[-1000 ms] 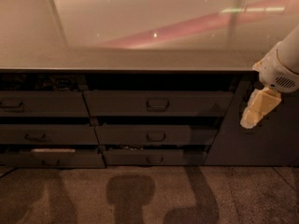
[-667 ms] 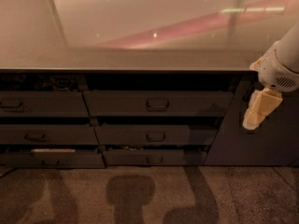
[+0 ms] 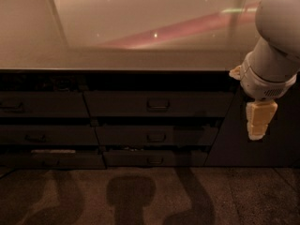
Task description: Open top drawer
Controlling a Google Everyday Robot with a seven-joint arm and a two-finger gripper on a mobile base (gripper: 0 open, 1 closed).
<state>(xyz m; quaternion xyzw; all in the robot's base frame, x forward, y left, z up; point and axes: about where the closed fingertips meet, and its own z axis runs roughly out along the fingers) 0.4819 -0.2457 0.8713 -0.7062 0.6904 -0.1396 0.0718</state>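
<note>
One gripper (image 3: 257,133) hangs right of the top drawer (image 3: 117,104), well apart from its handle (image 3: 158,105); it is parted.

The gripper (image 3: 260,121) hangs right of the top drawer (image 3: 122,104), in front of the dark end panel (image 3: 276,151); its arm (image 3: 279,36) is cut off by the top and right edges. The left-hand drawers (image 3: 42,106) are cut off by the left edge. The recess (image 3: 154,81) under the countertop (image 3: 117,57) is too dark to make out.
</note>
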